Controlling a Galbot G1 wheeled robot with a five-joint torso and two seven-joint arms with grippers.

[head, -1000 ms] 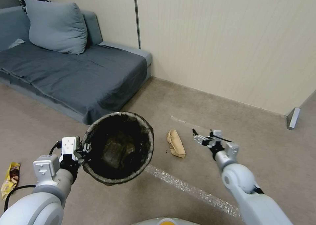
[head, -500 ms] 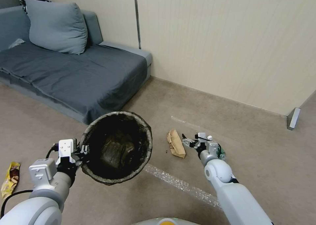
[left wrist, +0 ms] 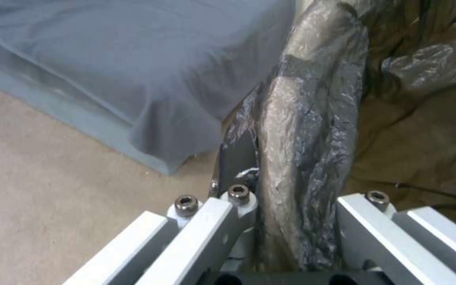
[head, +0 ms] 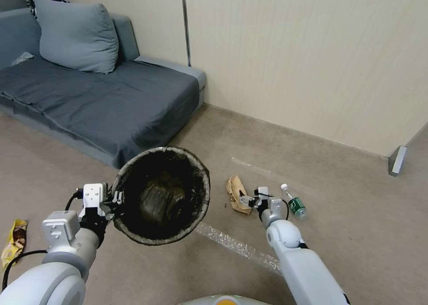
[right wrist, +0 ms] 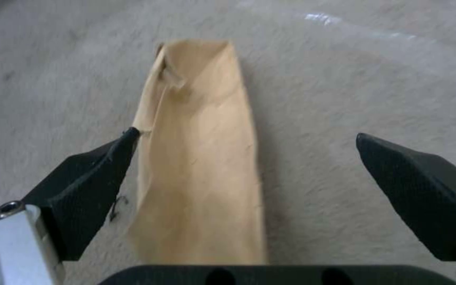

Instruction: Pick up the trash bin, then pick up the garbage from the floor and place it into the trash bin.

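Brown paper bag [head: 237, 194], frame centre, on floor | light, crushable, we'd pinch mid-length | our right hand [head: 248, 201] wide open, empty, over it | left hand [head: 117, 199] clamps bin [head: 161, 195] rim, lower left

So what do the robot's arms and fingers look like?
Both arms are smooth, rounded white-grey tubes with silver-grey wrists. The left gripper has a white boxy block with small dots on top, pale metal bars with round bolts, and a black cable looping off the arm. The right gripper has black, pointed, wedge-shaped fingers and thin black wires.
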